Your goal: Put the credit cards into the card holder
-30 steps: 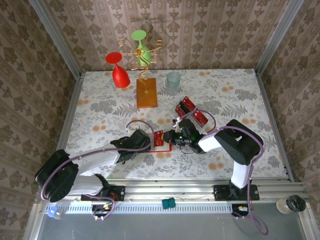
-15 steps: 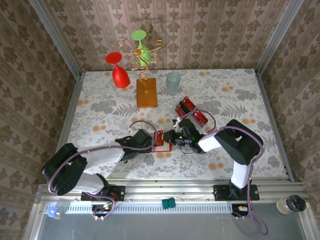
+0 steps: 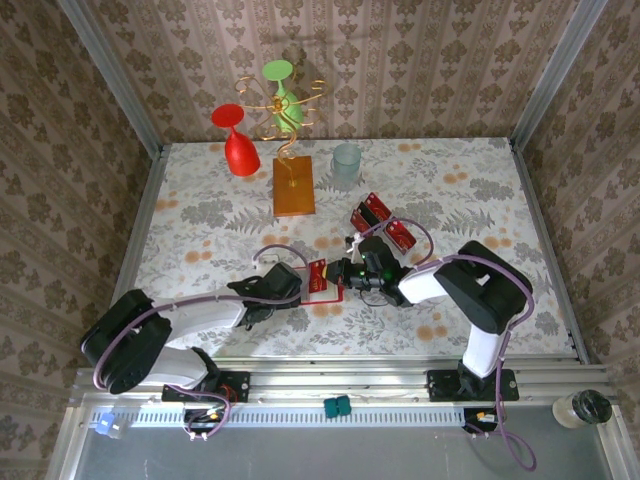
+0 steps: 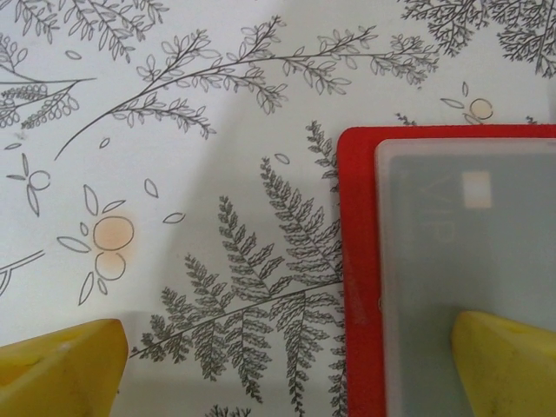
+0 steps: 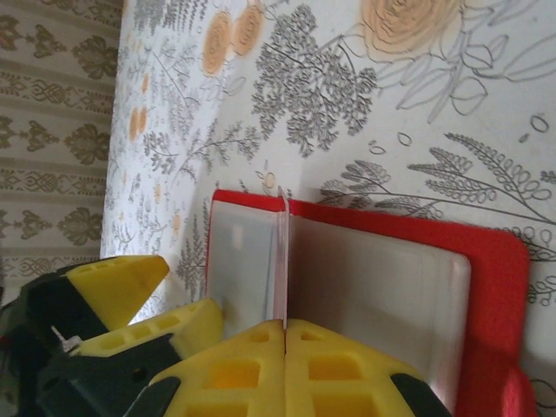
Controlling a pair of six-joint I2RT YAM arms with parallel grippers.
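At the near middle of the worktop (image 3: 200,220) the card holder (image 4: 356,261) lies open, clear pocket up. The left gripper (image 4: 287,373) stands wide, one fingertip (image 4: 508,365) resting on the pocket, apparently to pin the holder flat. The right gripper (image 5: 285,334) is closed on what looks like a thin card (image 5: 281,252), held edge-on over the pocket, probably for sliding in. More cards (image 3: 372,211) lie just beyond.

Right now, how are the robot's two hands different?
The left gripper is wide open, holding nothing; the right gripper is shut, pinching a card on its edge. The left gripper straddles the card holder's edge, one finger over its clear pocket; the right gripper stands the card upright above that pocket. Both have yellow fingers and meet at the card holder.
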